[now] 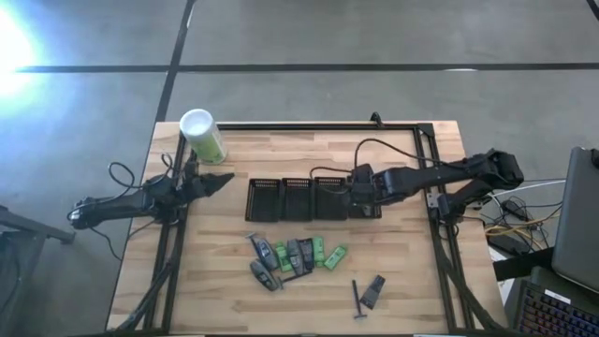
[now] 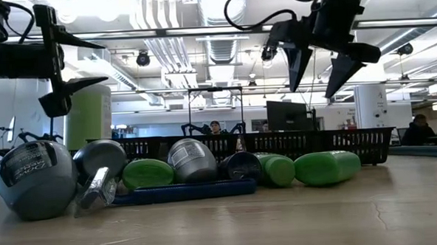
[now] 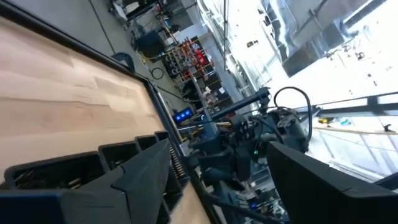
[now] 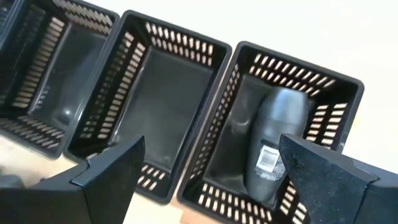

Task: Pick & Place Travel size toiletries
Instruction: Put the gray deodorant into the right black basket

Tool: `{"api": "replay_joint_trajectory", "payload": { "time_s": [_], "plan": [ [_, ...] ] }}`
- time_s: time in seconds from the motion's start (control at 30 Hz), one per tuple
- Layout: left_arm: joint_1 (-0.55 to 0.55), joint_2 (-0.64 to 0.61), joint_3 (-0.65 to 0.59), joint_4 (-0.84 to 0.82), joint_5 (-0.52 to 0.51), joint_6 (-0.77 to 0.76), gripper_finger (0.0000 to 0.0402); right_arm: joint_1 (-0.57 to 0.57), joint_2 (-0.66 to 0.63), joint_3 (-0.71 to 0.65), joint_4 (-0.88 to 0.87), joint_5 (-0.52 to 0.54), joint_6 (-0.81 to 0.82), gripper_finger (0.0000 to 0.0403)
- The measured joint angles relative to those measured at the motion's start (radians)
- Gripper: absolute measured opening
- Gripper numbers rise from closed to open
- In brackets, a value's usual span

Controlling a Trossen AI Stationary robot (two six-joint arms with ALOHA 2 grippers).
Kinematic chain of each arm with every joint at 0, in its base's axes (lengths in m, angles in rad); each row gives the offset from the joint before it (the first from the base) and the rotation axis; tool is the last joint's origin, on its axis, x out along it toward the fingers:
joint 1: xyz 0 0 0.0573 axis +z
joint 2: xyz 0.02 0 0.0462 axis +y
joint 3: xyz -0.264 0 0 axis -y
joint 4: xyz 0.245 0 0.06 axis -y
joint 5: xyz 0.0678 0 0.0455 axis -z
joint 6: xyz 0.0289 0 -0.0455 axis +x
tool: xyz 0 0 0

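Observation:
Several travel size toiletries (image 1: 290, 256), grey tubes and green packets, lie in a loose cluster on the wooden table near its front; the low view shows them close up (image 2: 191, 164). A thin razor (image 1: 357, 300) and a dark flat packet (image 1: 374, 290) lie to their right. One grey tube (image 4: 277, 146) lies on the floor of the black mesh tray (image 4: 348, 87) nearest my right arm. My right gripper (image 4: 211, 186) hangs open above that tray, tilted down, clear of it (image 2: 319, 66). My left gripper (image 1: 220, 180) stands open and level at the table's left, holding nothing.
Four black mesh trays (image 1: 298, 198) stand in a row mid-table; the other three (image 4: 155, 93) show nothing inside. A tall green canister with a white cap (image 1: 201, 136) stands at the far left, close to my left gripper. A black frame (image 1: 309, 126) borders the table.

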Motion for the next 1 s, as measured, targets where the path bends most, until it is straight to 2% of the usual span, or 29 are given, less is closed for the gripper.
{"api": "replay_joint_trajectory", "payload": {
  "time_s": [0.07, 0.17, 0.27, 0.33, 0.47, 0.57, 0.7, 0.77, 0.83, 1.0],
  "plan": [
    [-0.004, 0.006, 0.0, 0.001, 0.035, -0.004, 0.0273, 0.015, 0.0, 0.0, -0.001, -0.003, 0.013, 0.0368],
    [-0.005, 0.042, 0.005, -0.015, 0.179, -0.039, 0.0273, 0.036, 0.0, 0.0, -0.011, -0.035, 0.002, 0.0368],
    [-0.019, 0.128, 0.074, -0.158, 0.323, -0.037, 0.0273, 0.044, 0.0, 0.0, -0.04, -0.08, -0.007, 0.0368],
    [-0.047, 0.209, 0.142, -0.27, 0.352, 0.002, 0.0273, 0.044, 0.0, -0.003, -0.061, -0.113, -0.035, 0.0368],
    [-0.164, 0.422, 0.315, -0.397, 0.37, 0.113, 0.0271, 0.039, 0.0, -0.013, -0.067, -0.157, -0.165, 0.0368],
    [-0.316, 0.61, 0.448, -0.442, 0.371, 0.263, 0.0264, 0.035, 0.0, -0.014, -0.067, -0.16, -0.247, 0.0368],
    [-0.567, 0.876, 0.601, -0.448, 0.288, 0.586, 0.0253, 0.034, -0.001, -0.014, -0.081, -0.161, -0.317, 0.0368],
    [-0.669, 1.01, 0.671, -0.453, 0.225, 0.7, 0.0249, 0.035, -0.006, -0.014, -0.1, -0.161, -0.331, 0.0368],
    [-0.724, 1.149, 0.733, -0.49, 0.17, 0.725, 0.0248, 0.035, -0.013, -0.015, -0.121, -0.161, -0.343, 0.0368],
    [-0.771, 1.415, 0.939, -0.722, 0.142, 0.725, 0.0248, 0.035, -0.056, -0.023, -0.139, -0.161, -0.384, 0.0368]
  ]
}}
